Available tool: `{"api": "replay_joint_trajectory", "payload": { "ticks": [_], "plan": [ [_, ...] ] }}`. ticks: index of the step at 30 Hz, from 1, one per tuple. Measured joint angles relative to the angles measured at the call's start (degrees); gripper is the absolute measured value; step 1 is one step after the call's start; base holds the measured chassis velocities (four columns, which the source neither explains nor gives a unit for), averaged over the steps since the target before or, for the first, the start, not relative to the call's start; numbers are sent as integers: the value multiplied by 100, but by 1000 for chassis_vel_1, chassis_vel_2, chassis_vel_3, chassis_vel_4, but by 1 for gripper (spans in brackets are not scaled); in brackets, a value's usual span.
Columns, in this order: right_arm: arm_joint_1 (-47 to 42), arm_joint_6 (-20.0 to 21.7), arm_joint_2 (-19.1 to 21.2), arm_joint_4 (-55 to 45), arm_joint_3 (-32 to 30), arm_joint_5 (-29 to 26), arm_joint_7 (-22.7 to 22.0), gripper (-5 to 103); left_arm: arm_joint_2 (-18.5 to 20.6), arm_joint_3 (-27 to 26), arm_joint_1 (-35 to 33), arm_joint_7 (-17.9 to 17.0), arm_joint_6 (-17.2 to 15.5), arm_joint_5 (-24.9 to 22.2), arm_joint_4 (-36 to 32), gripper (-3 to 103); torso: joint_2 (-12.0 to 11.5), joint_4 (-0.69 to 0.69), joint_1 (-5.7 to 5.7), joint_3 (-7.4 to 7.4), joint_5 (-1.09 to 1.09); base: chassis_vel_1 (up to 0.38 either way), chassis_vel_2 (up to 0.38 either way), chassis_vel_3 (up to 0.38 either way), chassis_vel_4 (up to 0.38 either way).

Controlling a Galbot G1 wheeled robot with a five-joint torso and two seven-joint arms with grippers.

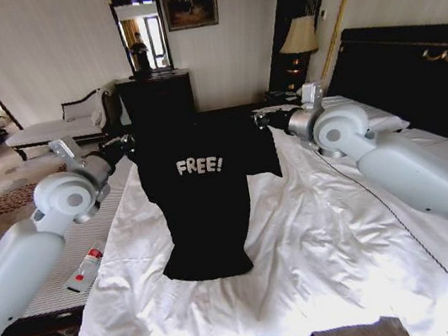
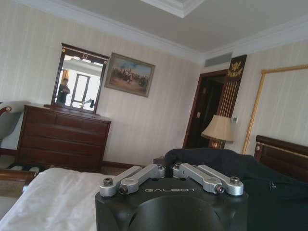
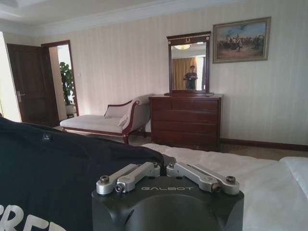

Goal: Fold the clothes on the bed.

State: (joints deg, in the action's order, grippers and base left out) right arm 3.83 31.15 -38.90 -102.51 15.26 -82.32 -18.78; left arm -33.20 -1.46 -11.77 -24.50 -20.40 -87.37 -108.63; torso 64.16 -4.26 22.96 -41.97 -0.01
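The clothes are one black T-shirt (image 1: 203,197) with white "FREE!" lettering, held up spread above the bed (image 1: 345,234), its hem resting on the white duvet. My left gripper (image 1: 128,142) is shut on the shirt's left shoulder and my right gripper (image 1: 261,119) on the right shoulder. From the left wrist, the gripper (image 2: 166,169) has its links drawn together, with black fabric (image 2: 269,187) draped past it. From the right wrist, the gripper (image 3: 166,167) looks the same, with the shirt (image 3: 57,173) hanging beside it. Fabric hides both sets of fingertips.
A small white and red object (image 1: 86,268) lies on the striped bench at the bed's left side. A dark dresser (image 1: 155,98) with a mirror stands against the far wall, a pale chaise longue (image 1: 55,126) to its left. A lamp (image 1: 299,37) and dark headboard (image 1: 412,61) are at the right.
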Motion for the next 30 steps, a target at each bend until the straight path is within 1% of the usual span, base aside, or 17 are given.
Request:
{"api": "replay_joint_trajectory", "payload": {
  "ticks": [1, 4, 5, 6, 9, 15, 20, 23, 24, 25, 27, 28, 30],
  "plan": [
    [0, 0, 0, 0, 0, 0, 0, 1, 0, 0, 0, 0, 0, 0, 0, 2, 0, 0, 0, 0, 0, 0, 0, 0, 0],
    [393, 161, 18, 188, 19, -180, 18, 1, 6, 287, 669, -7, -51, -267, 226, 2, 0, -1, 0, 0, 1, 0, 0, 0, 0],
    [511, 179, 20, 253, 41, -215, 24, 1, 10, 346, 832, -7, -61, -325, 273, 2, 0, -2, 0, 0, 2, 0, 0, 0, 0],
    [511, 179, 20, 253, 41, -215, 24, 1, 10, 346, 832, -7, -61, -325, 273, 2, 0, -2, 0, 0, 2, 0, 0, 0, 0],
    [1026, 192, 25, 529, 222, -333, 36, 1, 32, 516, 1403, -6, -106, -531, 405, 2, 0, 0, -1, 0, 0, 0, 0, 0, 0],
    [1378, 191, 44, 653, 399, -429, 55, 1, 93, 592, 1710, -18, -143, -692, 362, 2, 0, 0, -1, 0, 0, 0, 0, 0, 0],
    [1445, 187, 67, 533, 423, -520, 14, 1, 276, 499, 1632, -54, -146, -786, 59, 2, 1, -1, -1, 1, 1, 0, 0, 0, 0],
    [1407, 201, 137, 288, 334, -696, -60, 1, 561, 187, 1196, -96, -148, -887, -339, 2, 1, 0, -1, 1, -1, 0, 0, 0, 0],
    [1357, 286, 181, 159, 234, -892, -122, 1, 730, 28, 971, -98, -159, -932, -511, 2, 1, 1, -1, 1, -1, 0, 0, 0, 0],
    [1357, 286, 181, 159, 234, -892, -122, 1, 730, 28, 971, -98, -159, -932, -511, 2, 1, 1, -1, 1, -1, 0, 0, 0, 0],
    [1242, 509, 243, -53, -1, -1328, -286, 1, 1001, -145, 724, -99, -161, -1038, -758, 2, 1, 2, -1, 1, -3, 0, 0, 0, 0],
    [1160, 646, 292, -192, -189, -1649, -438, 1, 1158, -234, 640, -113, -146, -1147, -907, 2, 1, 3, -2, 1, -1, 0, 0, 0, 0],
    [1061, 832, 371, -421, -457, -2086, -698, 1, 1362, -363, 603, -177, -120, -1383, -1123, 2, 1, 1, -2, 2, 0, 0, 0, 0, 0]
  ]
}}
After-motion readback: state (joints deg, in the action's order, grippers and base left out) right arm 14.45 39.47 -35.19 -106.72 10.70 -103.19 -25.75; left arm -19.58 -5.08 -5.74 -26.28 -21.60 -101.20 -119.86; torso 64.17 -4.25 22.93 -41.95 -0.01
